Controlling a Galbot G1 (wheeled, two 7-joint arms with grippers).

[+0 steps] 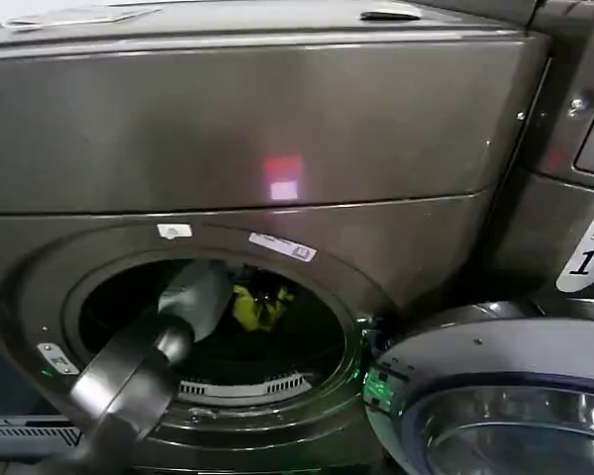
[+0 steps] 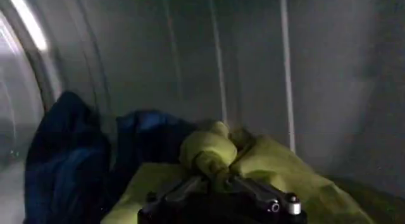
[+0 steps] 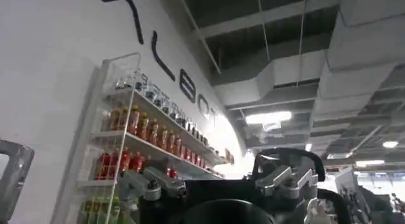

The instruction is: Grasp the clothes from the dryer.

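The dryer [image 1: 277, 148] is a bronze-grey front-loader with its round porthole open. My left arm reaches through the porthole into the steel drum [image 2: 253, 67]. Of the clothes, the lime yellow-green garment [image 2: 278, 171] lies on the drum floor and shows through the porthole [image 1: 257, 307]. The dark navy garment [image 2: 69, 162] is heaped beside it. My left gripper [image 2: 214, 174] is shut on a bunched fold of the lime garment. My right gripper [image 3: 218, 203] is away from the dryer, pointing up at the room's ceiling.
The dryer's round door [image 1: 505, 406] hangs open at the lower right, close to the porthole. A neighbouring machine [image 1: 574, 119] stands at the right with a white label [image 1: 589, 247]. A shelf of bottles [image 3: 145, 136] stands against a white wall.
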